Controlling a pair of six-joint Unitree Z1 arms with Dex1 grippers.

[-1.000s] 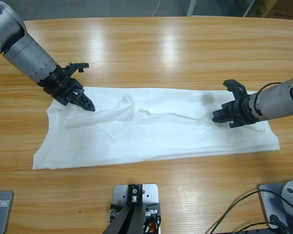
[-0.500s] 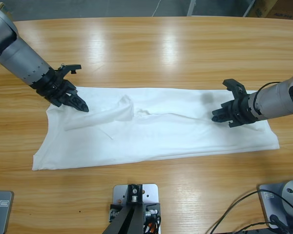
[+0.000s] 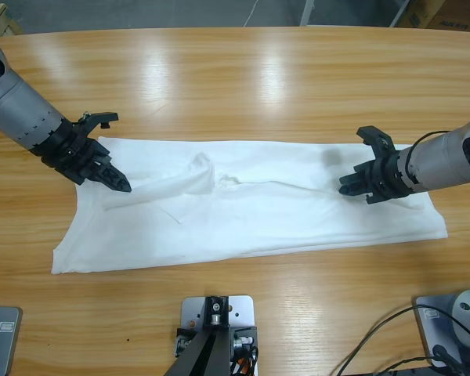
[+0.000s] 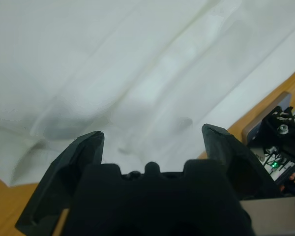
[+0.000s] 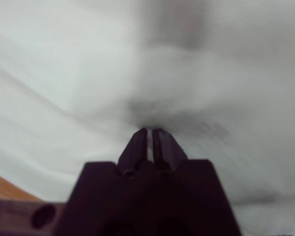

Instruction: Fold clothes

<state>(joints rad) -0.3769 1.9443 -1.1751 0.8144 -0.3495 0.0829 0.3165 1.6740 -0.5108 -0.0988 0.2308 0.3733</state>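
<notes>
A: Left wrist view: left tool [image 4: 151, 140] with jaws spread wide, nothing between them, hanging over white fabric of the T-shirt [image 4: 137, 64]. Beyond the cloth's edge, bare wood of the desk [image 4: 292, 81].

B: High view, same tool [image 3: 116, 182]: at the shirt's left end, tip just over the cloth near a raised fold. Contact with the fabric impossible to tell.

A: Right wrist view: right tool [image 5: 150, 133] with jaws pressed together, only a thin slit between them, tips down on the white cloth. Puckers and shadowed creases gathered around the tips, so apparently pinching the fabric.

B: High view: right tool [image 3: 352, 184] at the shirt's right part, about midway between the upper and lower edges.

A: And the T-shirt [image 3: 258, 207] itself?

B: Spread lengthwise across the middle of the desk [image 3: 243, 78], mostly flat, wrinkled. A bunched ridge left of centre, a long crease running from there toward the right tool. Left end wider and skewed toward the near edge; right end squarer.
</notes>
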